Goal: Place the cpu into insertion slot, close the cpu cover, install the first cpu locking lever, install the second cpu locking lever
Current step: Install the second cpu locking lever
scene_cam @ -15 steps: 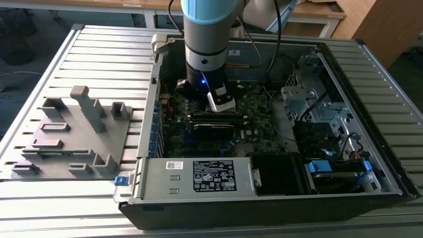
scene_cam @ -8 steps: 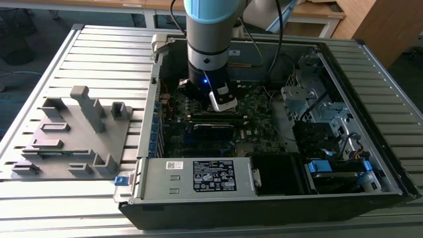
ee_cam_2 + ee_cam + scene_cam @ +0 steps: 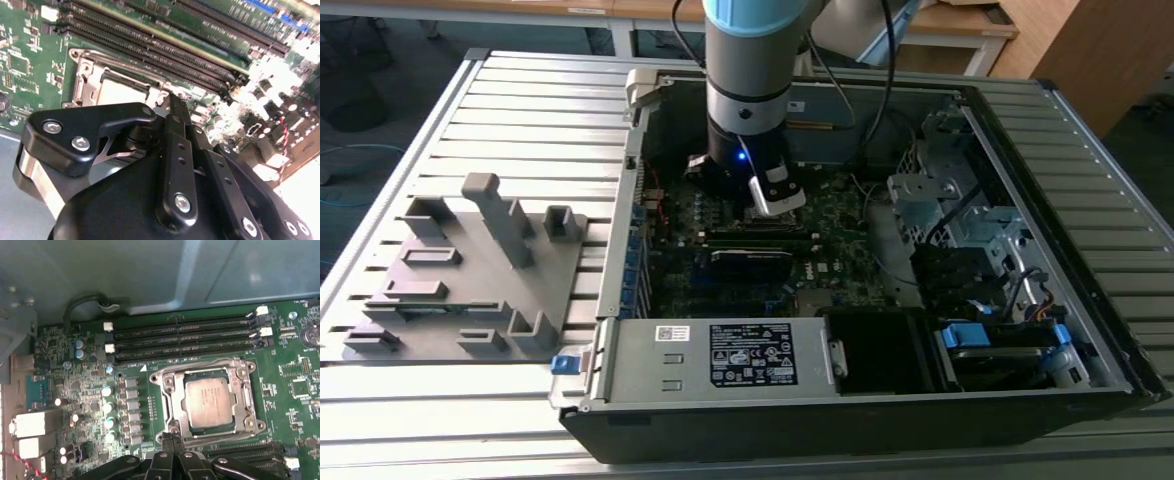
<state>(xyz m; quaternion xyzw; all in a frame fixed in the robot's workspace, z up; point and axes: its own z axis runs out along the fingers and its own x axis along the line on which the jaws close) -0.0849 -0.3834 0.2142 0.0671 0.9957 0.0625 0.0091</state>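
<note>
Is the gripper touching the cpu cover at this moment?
Cannot tell. In the first wrist view the gripper tips meet the edge of the cpu cover, but no contact or gap shows plainly.

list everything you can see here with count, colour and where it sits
computer case: one, black and grey, lying open on the slatted table
slatted table: one, pale grey, under everything
fixture block: one, grey, on the table at the exterior view's left of the case
motherboard: one, green, inside the case
memory slots: several, long and black, beside the socket
insertion slot: one, silvery frame, on the motherboard
cpu cover: one, silvery, closed down around the chip
cpu: one, dull silvery grey, seated flat in the slot
arm: one, grey and pale blue, reaching down into the case
gripper: one, black, fingertips together at the socket's edge
</note>
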